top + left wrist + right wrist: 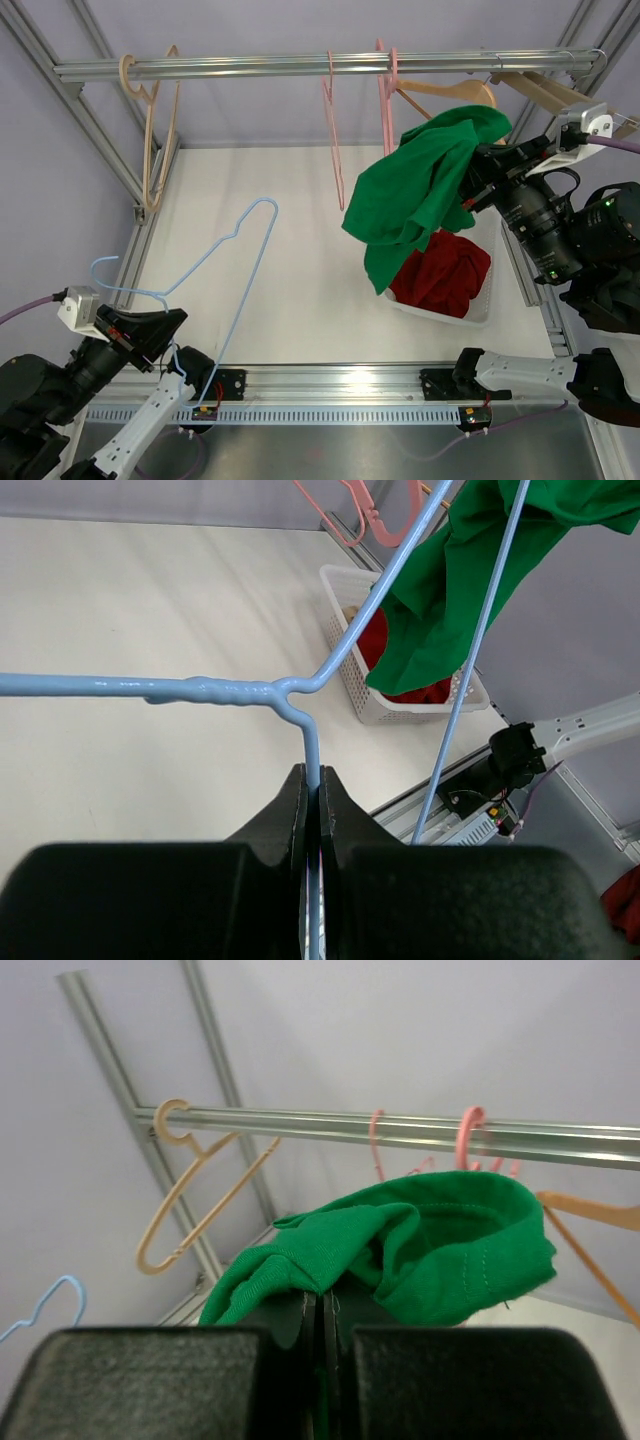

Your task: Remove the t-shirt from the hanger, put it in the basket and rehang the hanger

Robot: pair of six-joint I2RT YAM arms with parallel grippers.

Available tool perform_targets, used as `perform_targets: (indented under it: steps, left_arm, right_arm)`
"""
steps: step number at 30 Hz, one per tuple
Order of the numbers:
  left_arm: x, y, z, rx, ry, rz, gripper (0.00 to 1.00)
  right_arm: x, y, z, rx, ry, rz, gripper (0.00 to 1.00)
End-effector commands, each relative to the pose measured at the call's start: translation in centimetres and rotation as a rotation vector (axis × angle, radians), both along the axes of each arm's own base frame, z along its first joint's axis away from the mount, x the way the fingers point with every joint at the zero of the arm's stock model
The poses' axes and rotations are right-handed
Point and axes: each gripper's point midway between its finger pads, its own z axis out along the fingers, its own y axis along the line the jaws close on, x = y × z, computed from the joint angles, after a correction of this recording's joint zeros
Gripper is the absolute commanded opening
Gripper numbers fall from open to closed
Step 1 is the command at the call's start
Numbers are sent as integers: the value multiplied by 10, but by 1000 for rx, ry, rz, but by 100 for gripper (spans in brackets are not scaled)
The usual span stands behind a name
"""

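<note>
A green t-shirt [420,190] hangs bunched in the air at the right, over the white basket, with my right gripper [478,178] shut on its fabric; the cloth [400,1250] drapes over the closed jaws. A light blue wire hanger [240,260], bare of any garment, slants across the table from the lower left. My left gripper [165,325] is shut on its wire [312,770] near the neck. The hanger's hook end curls to the left of the gripper.
A white basket [478,308] at the right holds a red garment [445,272]. On the metal rail [300,66] at the back hang a tan hanger [155,130], pink hangers [335,130] and a wooden hanger [450,92]. Frame posts stand at both sides.
</note>
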Motion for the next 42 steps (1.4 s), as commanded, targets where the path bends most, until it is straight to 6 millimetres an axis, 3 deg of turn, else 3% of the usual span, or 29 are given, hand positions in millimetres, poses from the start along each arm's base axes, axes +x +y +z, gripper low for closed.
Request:
perform_targets:
  steps: [1, 8, 13, 16, 17, 19, 20, 22, 23, 25, 26, 28, 30, 33, 35, 38, 40, 42]
  left_arm:
    - [7, 1, 20, 2, -72, 12, 0]
    - [12, -4, 17, 1, -70, 3, 0]
    - [16, -10, 14, -4, -65, -19, 0]
    - [18, -13, 14, -7, -66, -29, 0]
    - [18, -16, 14, -9, -65, -38, 0]
    - [19, -17, 15, -12, -68, -44, 0]
    - [19, -18, 14, -12, -67, -49, 0]
    - [19, -19, 15, -11, -68, -55, 0]
    - [18, -20, 15, -9, -67, -58, 0]
    - [18, -21, 14, -8, -65, -68, 0]
    - [19, -22, 13, -5, -59, -71, 0]
    - [20, -25, 12, -4, -56, -84, 0]
    - [23, -28, 12, -3, -52, -89, 0]
    - [28, -31, 11, 1, -45, -92, 0]
    - [30, -32, 12, 1, -45, -91, 0]
    - [35, -34, 11, 5, -39, -89, 0]
    - [40, -36, 8, 14, -27, -85, 0]
    - [44, -39, 8, 13, -24, -87, 0]
  right_arm:
    - [6, -42, 19, 2, -42, -176, 0]
    - [24, -53, 14, -69, -55, -335, 0]
    - [37, -83, -9, -93, -40, -521, 0]
    - [49, -89, -45, -135, 7, -589, 0]
    - [62, -91, -75, -160, 53, -636, 0]
    - [71, -101, -105, -154, 95, -682, 0]
    - [85, -110, -142, -158, 156, -737, 0]
    - [92, -124, -176, -85, 215, -776, 0]
    - [100, -139, -215, -104, 279, -835, 0]
    - [102, -151, -248, -21, 339, -878, 0]
    - [105, -157, -284, -29, 398, -897, 0]
    - [110, -156, -318, 46, 456, -900, 0]
    - [119, -149, -367, 34, 562, -877, 0]
    - [126, -138, -417, 67, 672, -867, 0]
    - [128, -132, -444, 97, 723, -862, 0]
    - [127, -129, -458, 129, 745, -855, 4]
    - [126, -128, -451, 132, 725, -833, 11]
    - [124, -127, -430, 149, 689, -806, 32]
